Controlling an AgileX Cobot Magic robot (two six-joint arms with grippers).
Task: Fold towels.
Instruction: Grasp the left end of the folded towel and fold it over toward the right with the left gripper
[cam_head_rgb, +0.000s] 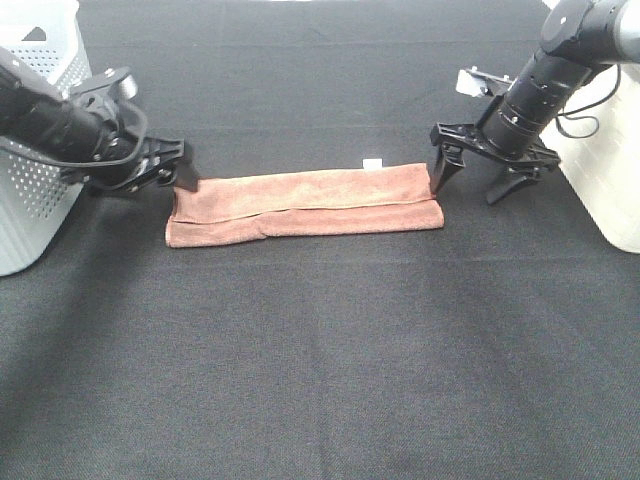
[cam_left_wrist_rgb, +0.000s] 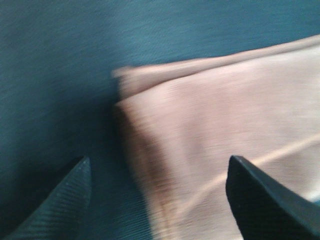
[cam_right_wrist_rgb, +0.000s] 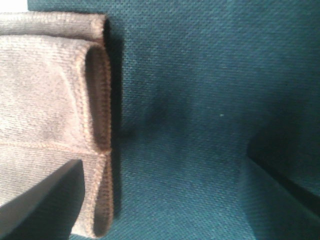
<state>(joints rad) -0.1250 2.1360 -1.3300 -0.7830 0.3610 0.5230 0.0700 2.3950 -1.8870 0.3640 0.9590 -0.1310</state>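
Where the black table (cam_head_rgb: 320, 380) spreads under me, a white basket (cam_head_rgb: 30, 220) stands at its left edge and a second basket (cam_head_rgb: 610, 190) at its right. The brown towel (cam_head_rgb: 305, 203) lies mid-table, folded into a long strip running left to right. My left claw (cam_head_rgb: 172, 172) gapes wide at its left end, empty. My right claw (cam_head_rgb: 468, 192) gapes wide at its right end, one finger by the cloth. A small white tag (cam_head_rgb: 372, 162) shows at the towel's far edge.

A lab-style robot bench: a black-clothed table (cam_head_rgb: 320, 400) flanked by white baskets (cam_head_rgb: 30, 210), with two arms (cam_head_rgb: 545, 95).
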